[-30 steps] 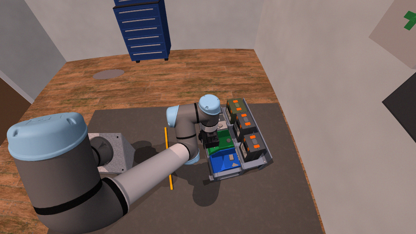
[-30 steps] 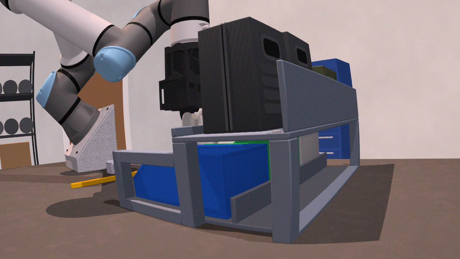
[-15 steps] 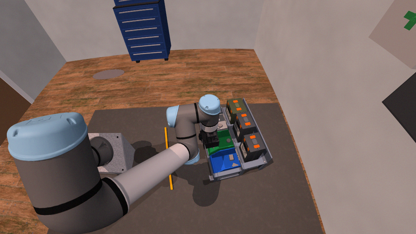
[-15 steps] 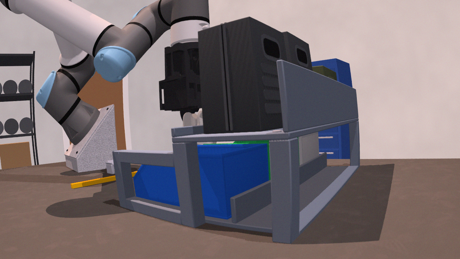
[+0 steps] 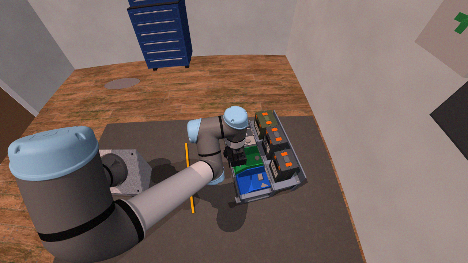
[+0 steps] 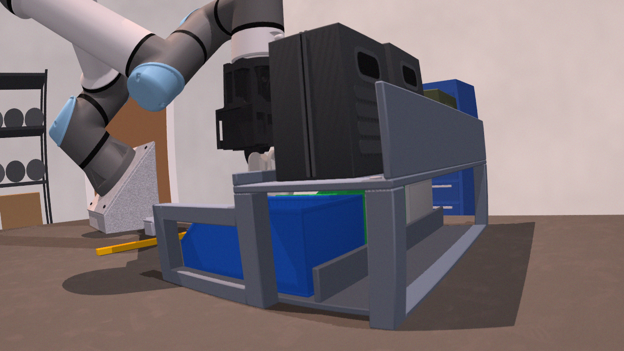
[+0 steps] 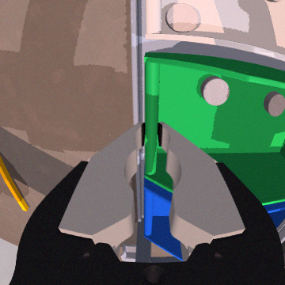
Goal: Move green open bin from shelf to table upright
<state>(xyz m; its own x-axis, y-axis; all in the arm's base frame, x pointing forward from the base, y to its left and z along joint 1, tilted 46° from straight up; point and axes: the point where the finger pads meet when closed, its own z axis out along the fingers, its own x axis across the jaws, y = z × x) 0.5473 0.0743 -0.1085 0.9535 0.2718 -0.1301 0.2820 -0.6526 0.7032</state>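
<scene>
The green open bin [image 5: 254, 157] [image 6: 341, 192] [image 7: 186, 115] sits on the lower level of the grey shelf [image 5: 289, 185] [image 6: 388, 244], between a blue bin [image 5: 251, 183] [image 6: 305, 235] [image 7: 157, 210] and a pale grey bin [image 7: 237, 24]. Two round parts [image 7: 214, 90] [image 7: 274, 104] lie inside it. My gripper [image 7: 151, 124] [image 6: 261, 159] [image 5: 237, 161] reaches down from above and is shut on the green bin's left side wall, one finger outside and one inside. In the exterior view the shelf frame and the blue bin hide most of the green bin.
Black cases [image 5: 284, 162] [image 6: 322, 104] and an olive case [image 5: 265, 119] stand on the shelf's upper level right beside the gripper. A yellow bar [image 6: 126, 246] [image 7: 12, 186] lies on the dark table [image 5: 294, 228] left of the shelf. The arm's base [image 5: 131, 170] stands further left.
</scene>
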